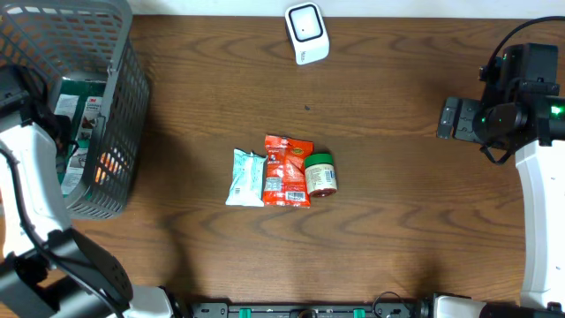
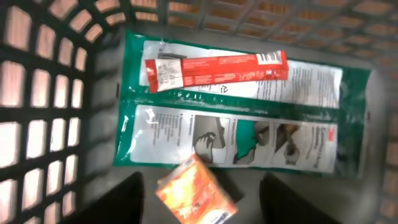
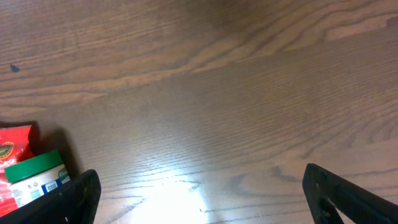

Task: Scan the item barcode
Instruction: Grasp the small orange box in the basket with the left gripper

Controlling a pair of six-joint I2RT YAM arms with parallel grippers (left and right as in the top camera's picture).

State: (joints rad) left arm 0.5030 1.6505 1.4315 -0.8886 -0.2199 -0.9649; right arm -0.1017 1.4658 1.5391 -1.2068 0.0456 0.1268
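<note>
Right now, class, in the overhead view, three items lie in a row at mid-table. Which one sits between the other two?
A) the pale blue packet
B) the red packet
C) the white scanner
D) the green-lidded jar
B: the red packet lies with the pale blue packet against one side and the green-lidded jar against the other.

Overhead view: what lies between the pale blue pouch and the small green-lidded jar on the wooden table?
A red foil snack packet lies between the pale blue pouch and the green-lidded jar, as the overhead view shows.
</note>
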